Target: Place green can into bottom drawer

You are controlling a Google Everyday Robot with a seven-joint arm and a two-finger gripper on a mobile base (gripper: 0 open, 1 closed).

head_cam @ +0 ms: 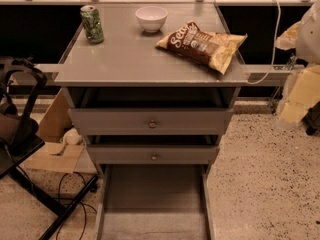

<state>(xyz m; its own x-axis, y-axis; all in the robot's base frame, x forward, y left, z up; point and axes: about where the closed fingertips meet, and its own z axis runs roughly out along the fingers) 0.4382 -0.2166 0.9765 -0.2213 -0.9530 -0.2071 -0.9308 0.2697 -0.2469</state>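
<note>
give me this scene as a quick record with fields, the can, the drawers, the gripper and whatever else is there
green can: upright on the cabinet top, back left corner
bottom drawer: pulled open, nothing visible in it
upper drawers: two, round knobs facing the camera
white bowl: on the top, right of the can, not touching it
chip bag: lying flat by the right edge
gripper: open, at the right edge of the view
task state: can not yet in the drawer

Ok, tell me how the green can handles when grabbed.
The green can stands upright, slim, near the left edge of the cabinet top: a sideways nudge probably tips it, and it would roll. Its glossy wall may slip. The gripper hangs at the frame's right edge.
</note>
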